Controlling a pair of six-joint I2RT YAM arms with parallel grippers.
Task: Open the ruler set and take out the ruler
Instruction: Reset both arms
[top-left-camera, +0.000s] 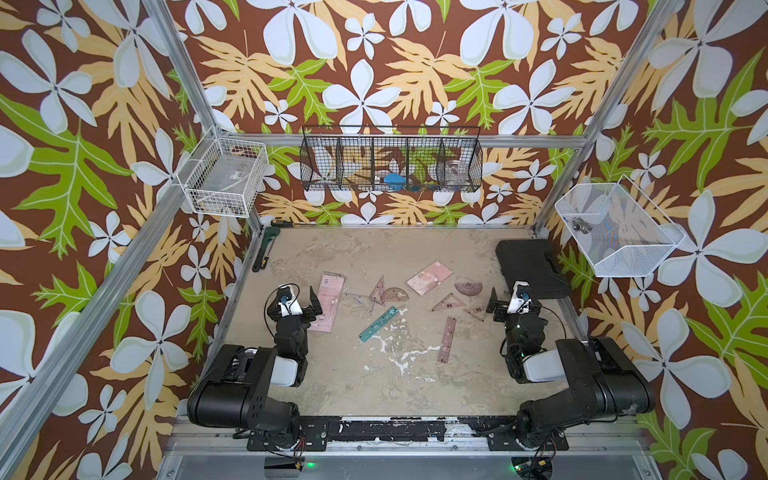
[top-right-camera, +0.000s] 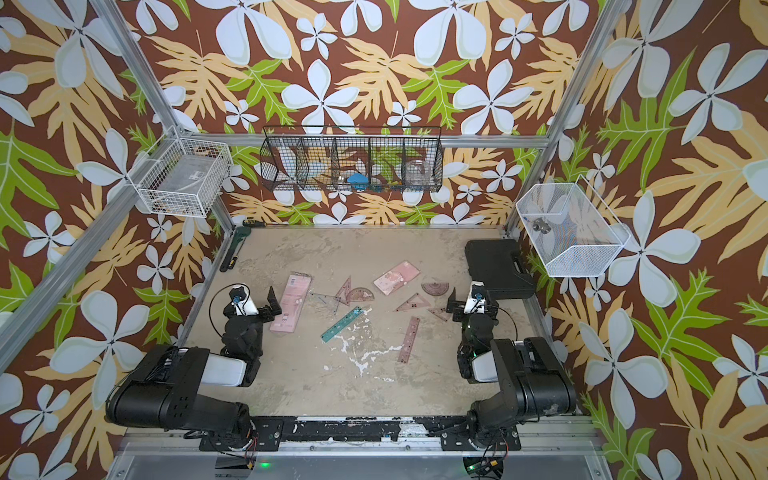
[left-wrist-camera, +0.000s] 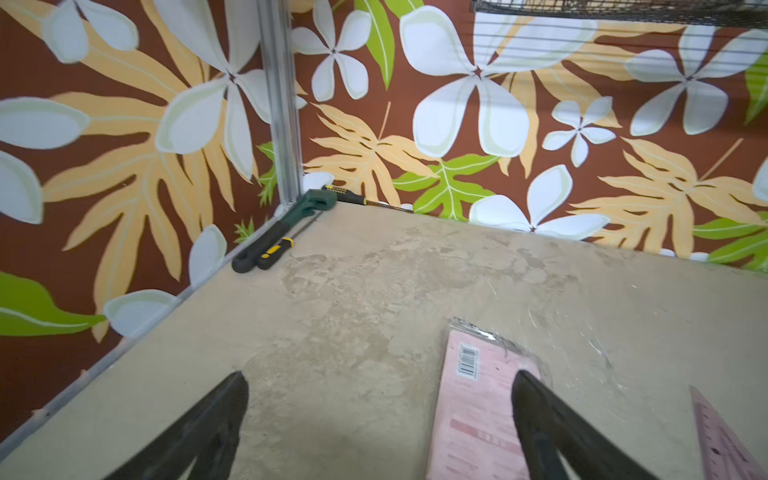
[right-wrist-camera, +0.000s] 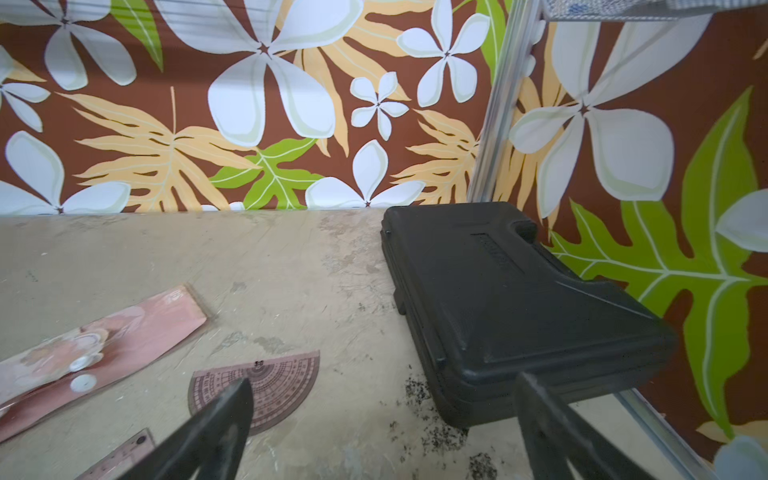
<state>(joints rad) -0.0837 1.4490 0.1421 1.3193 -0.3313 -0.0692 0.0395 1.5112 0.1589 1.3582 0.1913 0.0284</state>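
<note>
A pink ruler set pack (top-left-camera: 330, 303) (left-wrist-camera: 478, 407) lies flat, barcode side up, on the table's left half. My left gripper (top-left-camera: 306, 305) (left-wrist-camera: 379, 376) hovers open at its left edge, with one finger (left-wrist-camera: 540, 411) over the pack and nothing held. A second pink pouch (top-left-camera: 429, 277) (right-wrist-camera: 104, 349) lies towards the back right. Loose on the table near them are a teal ruler (top-left-camera: 379, 324), a pink ruler (top-left-camera: 446, 340), set squares and two protractors (right-wrist-camera: 274, 382). My right gripper (top-left-camera: 505, 303) (right-wrist-camera: 384, 380) stands open and empty beside the right-hand protractor.
A black plastic case (top-left-camera: 530, 266) (right-wrist-camera: 519, 299) lies at the right edge, just beyond my right gripper. A green wrench (top-left-camera: 264, 249) (left-wrist-camera: 286, 228) and a screwdriver lie along the back left edge. Wire baskets (top-left-camera: 390, 164) hang on the walls above the table.
</note>
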